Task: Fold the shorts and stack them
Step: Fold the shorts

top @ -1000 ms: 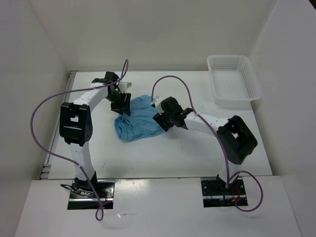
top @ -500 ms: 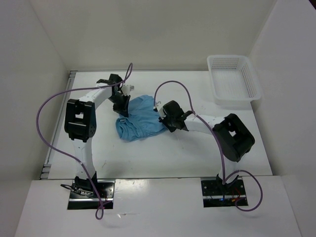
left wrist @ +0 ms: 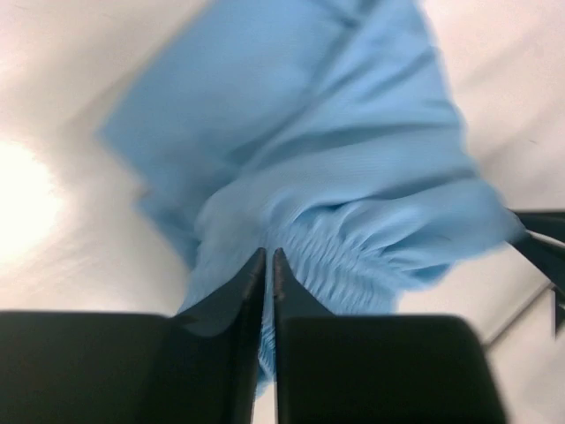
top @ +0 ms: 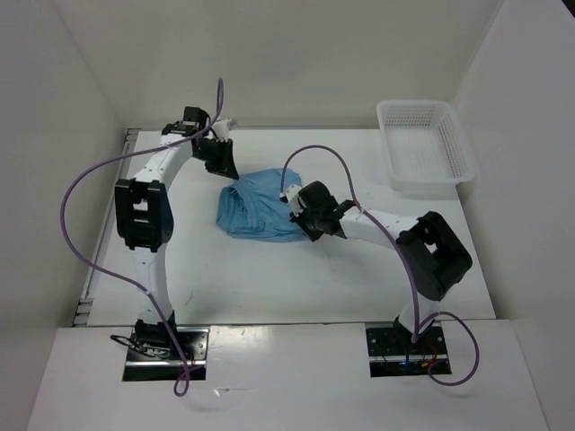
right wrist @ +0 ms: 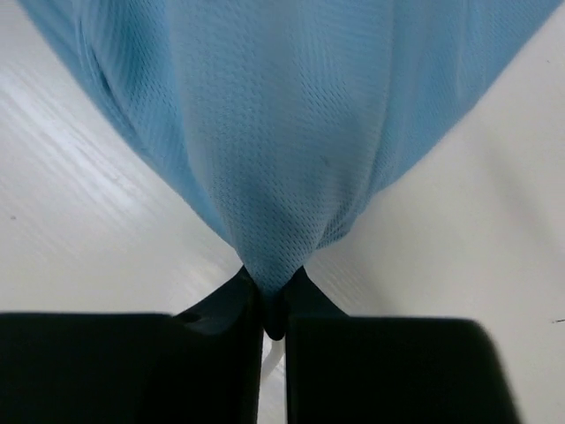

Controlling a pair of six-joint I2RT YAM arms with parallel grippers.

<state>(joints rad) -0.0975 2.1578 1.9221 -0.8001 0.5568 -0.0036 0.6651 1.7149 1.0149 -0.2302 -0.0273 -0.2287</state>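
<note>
The light blue shorts (top: pixel 258 208) hang bunched between both arms near the table's middle. My left gripper (top: pixel 225 169) is shut on their gathered waistband (left wrist: pixel 353 256) at the upper left of the cloth; blue fabric shows pinched between the jaws in the left wrist view. My right gripper (top: pixel 300 223) is shut on the shorts' lower right edge. In the right wrist view the mesh cloth (right wrist: pixel 274 150) funnels down into the closed jaws. A bit of white drawstring (right wrist: pixel 275 353) shows below them.
A white plastic mesh basket (top: pixel 424 148) stands at the far right corner of the table (top: pixel 296 278). White walls enclose the back and both sides. Purple cables loop above each arm.
Both grippers have closed on the shorts. The left gripper has pulled back and up toward the far side, drawing the cloth taut and shifting it slightly right.
</note>
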